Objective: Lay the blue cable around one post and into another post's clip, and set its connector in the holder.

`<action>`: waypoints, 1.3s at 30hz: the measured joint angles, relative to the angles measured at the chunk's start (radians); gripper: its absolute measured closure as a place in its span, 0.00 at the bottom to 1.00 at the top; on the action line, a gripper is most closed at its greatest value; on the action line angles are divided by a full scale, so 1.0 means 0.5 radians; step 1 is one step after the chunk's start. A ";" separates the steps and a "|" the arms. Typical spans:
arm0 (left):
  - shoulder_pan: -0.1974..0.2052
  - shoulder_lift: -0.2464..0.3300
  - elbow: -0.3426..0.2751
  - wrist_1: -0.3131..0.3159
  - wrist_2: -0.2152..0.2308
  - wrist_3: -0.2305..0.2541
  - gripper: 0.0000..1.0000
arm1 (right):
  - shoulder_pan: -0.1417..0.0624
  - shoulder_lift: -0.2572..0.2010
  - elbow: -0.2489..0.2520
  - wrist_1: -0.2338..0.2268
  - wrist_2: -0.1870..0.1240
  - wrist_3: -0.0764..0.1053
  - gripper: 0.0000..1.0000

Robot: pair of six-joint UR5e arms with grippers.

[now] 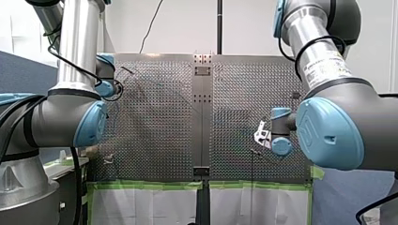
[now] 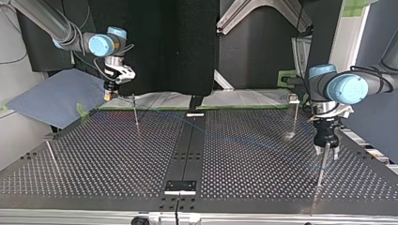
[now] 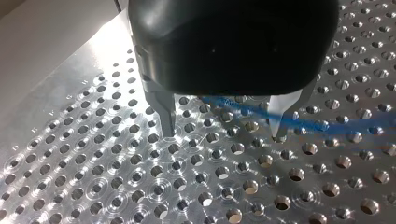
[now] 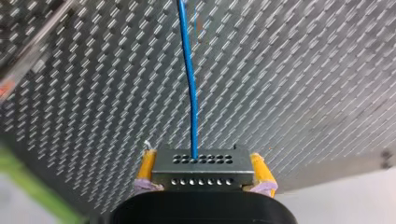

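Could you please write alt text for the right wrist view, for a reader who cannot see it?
My yellow-padded right gripper is shut on a small grey connector with rows of round holes. The blue cable leaves the connector's upper face and runs straight ahead of the gripper over the perforated table.

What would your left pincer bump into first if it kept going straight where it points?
Probably the perforated table: my left pincer points straight down at it, open, its tips almost on the holes. The blue cable lies across the gap between them, so it might get touched too; depth is unclear.
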 joint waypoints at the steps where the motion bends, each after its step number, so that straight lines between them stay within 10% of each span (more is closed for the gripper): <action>1: -0.001 0.000 0.000 0.000 0.000 0.000 0.02 | -0.026 0.026 0.026 -0.026 -0.025 0.026 1.00; 14: -0.013 0.000 0.000 0.001 0.000 0.003 0.02 | -0.269 0.267 0.245 -0.268 -0.191 0.268 1.00; 28: -0.019 0.000 0.000 0.000 0.000 0.005 0.02 | -0.511 0.509 0.053 -0.445 -0.196 0.509 1.00; 39: -0.021 0.000 0.000 0.000 0.000 0.005 0.02 | -0.693 0.692 -0.007 -0.455 -0.210 0.544 1.00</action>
